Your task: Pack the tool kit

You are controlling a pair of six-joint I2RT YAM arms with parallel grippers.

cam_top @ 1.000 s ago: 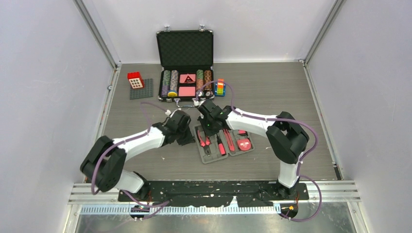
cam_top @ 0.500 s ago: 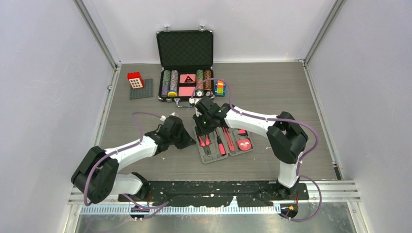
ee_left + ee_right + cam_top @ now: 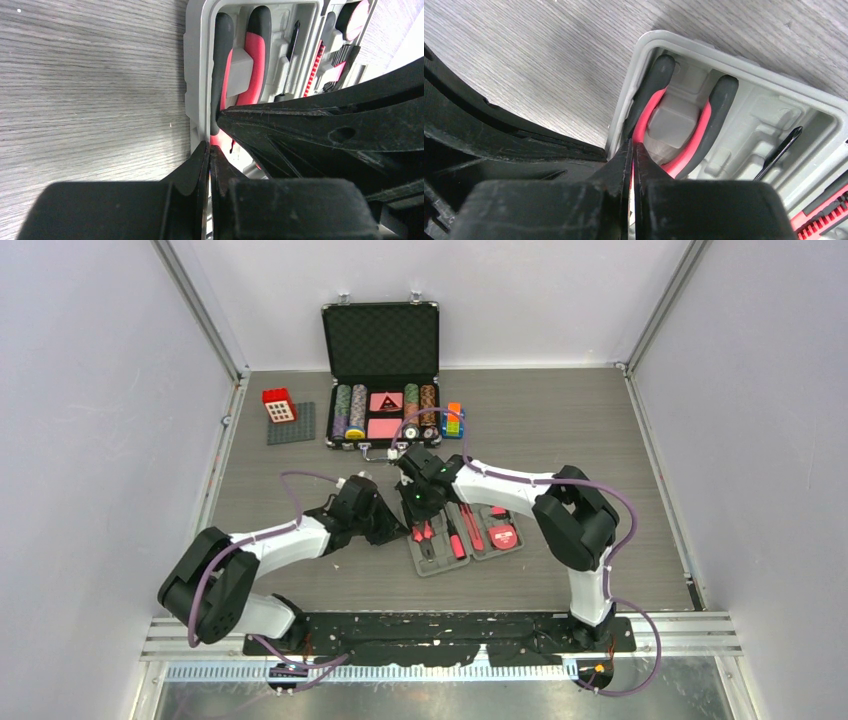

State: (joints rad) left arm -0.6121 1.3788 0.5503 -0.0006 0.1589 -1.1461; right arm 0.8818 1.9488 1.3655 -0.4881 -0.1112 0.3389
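Note:
The grey tool kit case (image 3: 432,568) lies open on the table, holding red-and-black pliers (image 3: 424,537), a screwdriver (image 3: 455,539), a knife (image 3: 471,530) and a round tape measure (image 3: 503,537). My left gripper (image 3: 388,530) is shut, its tip at the case's left rim (image 3: 192,75) beside the pliers (image 3: 255,55). In the left wrist view its tip (image 3: 209,146) touches the rim. My right gripper (image 3: 416,508) is shut, its tip (image 3: 633,145) over the pliers' left handle (image 3: 644,117) just inside the rim (image 3: 634,80). The two grippers sit close together.
A larger black case (image 3: 381,390) with poker chips stands open at the back. A red brick on a grey baseplate (image 3: 290,423) lies to its left, a coloured brick stack (image 3: 453,420) to its right. Grey walls enclose the table.
My right gripper has shifted slightly left toward the case's left end. My left arm has barely moved, its gripper still by the case's left rim.

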